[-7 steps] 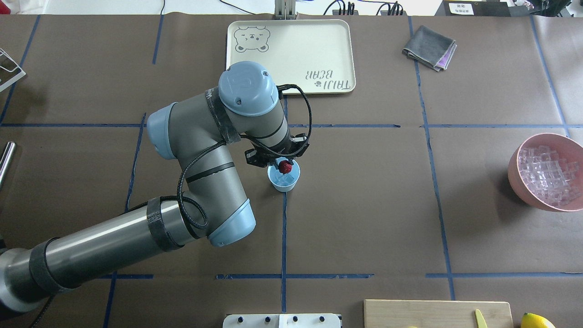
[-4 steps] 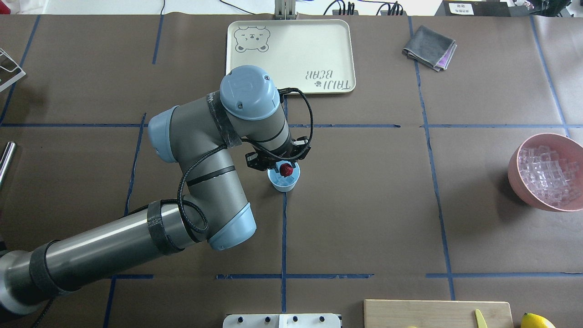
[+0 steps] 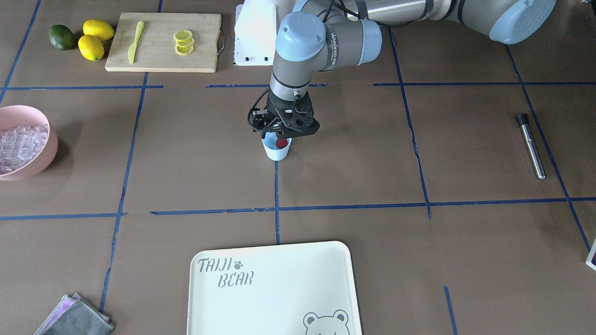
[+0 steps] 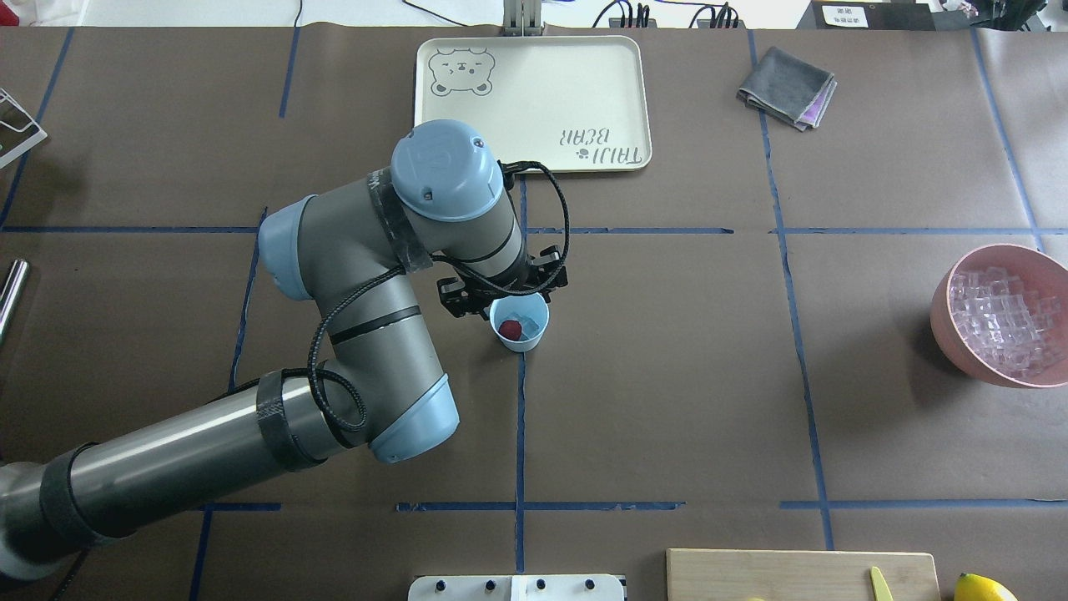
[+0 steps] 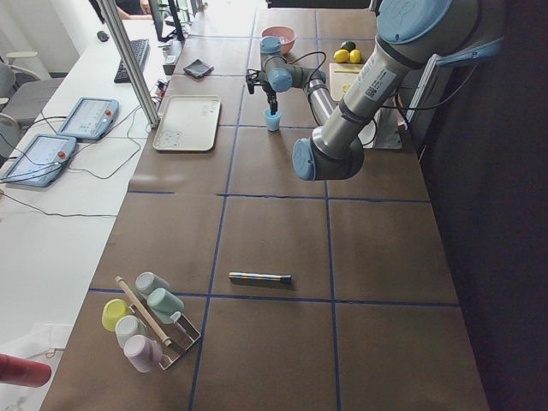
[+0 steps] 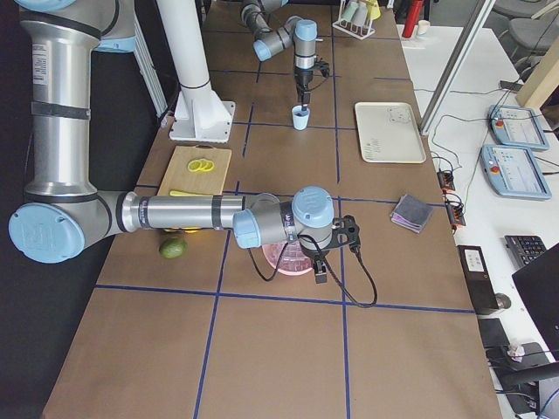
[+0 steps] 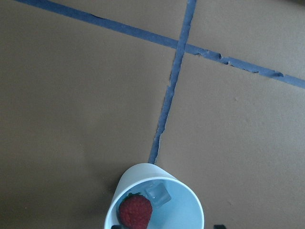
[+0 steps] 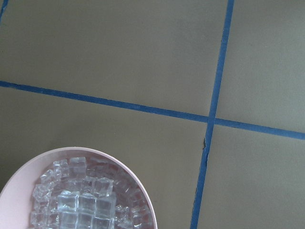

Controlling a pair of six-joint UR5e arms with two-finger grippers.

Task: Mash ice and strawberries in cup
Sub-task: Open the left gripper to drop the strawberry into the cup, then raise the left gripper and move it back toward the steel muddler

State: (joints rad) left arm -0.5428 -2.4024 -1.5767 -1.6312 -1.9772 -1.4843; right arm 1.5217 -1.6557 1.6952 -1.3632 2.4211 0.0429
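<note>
The light-blue cup (image 4: pixel 532 335) stands at the table's middle, and also shows in the front view (image 3: pixel 276 153). One red strawberry (image 4: pixel 510 330) lies inside it beside a clear ice cube (image 7: pixel 157 193); the left wrist view shows the berry (image 7: pixel 135 211) low against the cup wall. My left gripper (image 3: pixel 278 134) hangs just above the cup's rim, open and empty. My right gripper (image 6: pixel 320 269) shows clearly only in the exterior right view, above the pink bowl; I cannot tell whether it is open or shut.
A pink bowl (image 4: pixel 944 292) full of ice cubes (image 8: pixel 81 200) sits at the right. A cream tray (image 4: pixel 534 100) lies beyond the cup, a grey cloth (image 4: pixel 787 87) right of it. A muddler (image 3: pixel 529 145) lies on the left side. A cutting board (image 3: pixel 158 51) is near the base.
The strawberry left my left gripper and now lies in the cup. The left gripper has opened and shifted slightly left.
</note>
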